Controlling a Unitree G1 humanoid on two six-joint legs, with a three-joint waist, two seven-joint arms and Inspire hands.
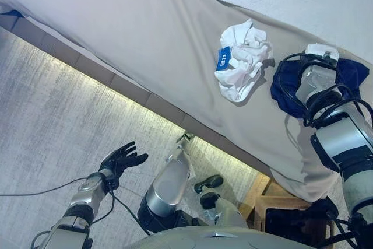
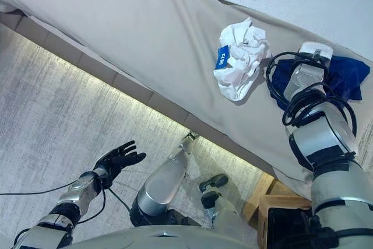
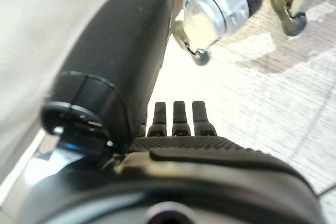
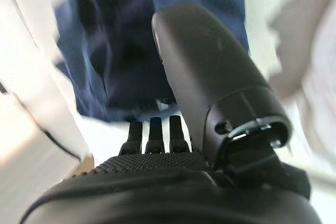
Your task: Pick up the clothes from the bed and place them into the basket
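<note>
A crumpled white garment (image 1: pixel 245 59) with a blue tag lies on the grey bed (image 1: pixel 145 27). A dark blue garment (image 1: pixel 351 73) lies just right of it, near the bed's corner. My right arm reaches over the bed to the blue garment. In the right wrist view my right hand (image 4: pixel 157 169) is open. Its fingers (image 4: pixel 152 129) are straight and point at the blue garment (image 4: pixel 115 51), with the tips at its edge. My left hand (image 1: pixel 122 158) is open with fingers spread, low over the floor and away from the bed.
A basket with a wooden frame and dark inside (image 1: pixel 269 205) stands on the floor by the bed's corner, under my right arm. The bed's long edge (image 1: pixel 116 83) runs diagonally, with a lit strip beneath. Hard grey flooring covers the floor.
</note>
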